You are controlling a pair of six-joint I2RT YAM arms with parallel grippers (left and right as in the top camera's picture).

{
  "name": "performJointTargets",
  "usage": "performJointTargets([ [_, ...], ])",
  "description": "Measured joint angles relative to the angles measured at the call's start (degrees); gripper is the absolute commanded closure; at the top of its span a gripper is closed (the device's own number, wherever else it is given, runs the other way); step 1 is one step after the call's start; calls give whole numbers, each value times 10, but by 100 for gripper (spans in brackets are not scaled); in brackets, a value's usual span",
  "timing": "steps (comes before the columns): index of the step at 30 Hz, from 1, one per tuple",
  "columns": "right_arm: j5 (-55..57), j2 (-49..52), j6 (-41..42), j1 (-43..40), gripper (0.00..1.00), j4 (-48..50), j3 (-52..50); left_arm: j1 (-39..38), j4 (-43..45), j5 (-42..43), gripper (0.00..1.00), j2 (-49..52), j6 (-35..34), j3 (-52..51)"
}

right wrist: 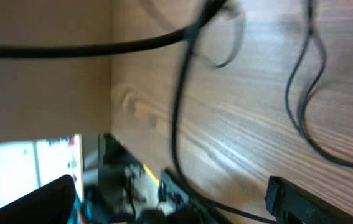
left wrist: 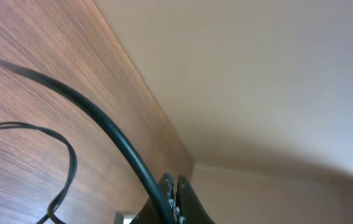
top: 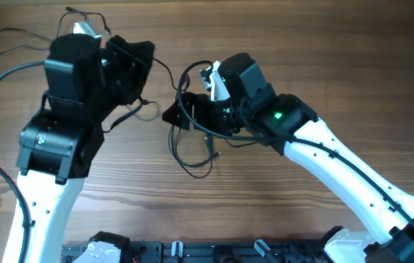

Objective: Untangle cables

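Overhead: the left gripper [top: 135, 62] is at far left-centre, tips pointing right. The right gripper [top: 190, 102] is close to its right and faces it. The cables [top: 185, 162] are spread over the wood table [top: 280, 204]. One loose loop lies directly on the near side of the right gripper. One strand runs left-right across the gap between the two grippers. More thin strands [top: 2, 33] trail off at far left behind the left arm. The right arm is clearly nearer the loop, while the left sits at the other end of the bridging strand.

Left wrist: fingers [left wrist: 171, 202] are pressed together and only their tips show at the bottom edge. A black strand [left wrist: 101, 124] comes in from the left and ends at those tips, so it looks pinched, not fully certain. A thinner loop [left wrist: 70, 162] lies on the table to the left.

Right wrist: fingers [right wrist: 291, 198] are spread wide with nothing gripped. One strand [right wrist: 177, 112] hangs down the middle between them, blurred. Another loop [right wrist: 301, 99] curves on the wood to the right.

Judgement: the next move depends on that middle strand. It runs roughly lengthwise toward the open right jaws, so the right arm is placed to close on it and pull away from the left.
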Motion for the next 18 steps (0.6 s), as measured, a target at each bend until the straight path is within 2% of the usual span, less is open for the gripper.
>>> performJointTargets([
  [2, 22, 0, 19, 5, 12, 12, 0, 12, 0, 11, 96, 0, -22, 0],
  [6, 60, 1, 55, 21, 18, 75, 0, 23, 0, 45, 96, 0, -76, 0],
  [8, 70, 4, 68, 30, 28, 94, 0, 23, 1, 52, 96, 0, -90, 0],
  [9, 75, 6, 74, 34, 36, 96, 0, 23, 2, 56, 96, 0, -98, 0],
  [10, 80, 9, 82, 38, 49, 97, 0, 23, 3, 59, 96, 0, -103, 0],
  [12, 97, 22, 109, 47, 94, 97, 0, 23, 7, 62, 96, 0, -111, 0],
  [18, 146, 48, 123, 49, 96, 66, 0, 25, -7, 64, 96, -1, -118, 0],
])
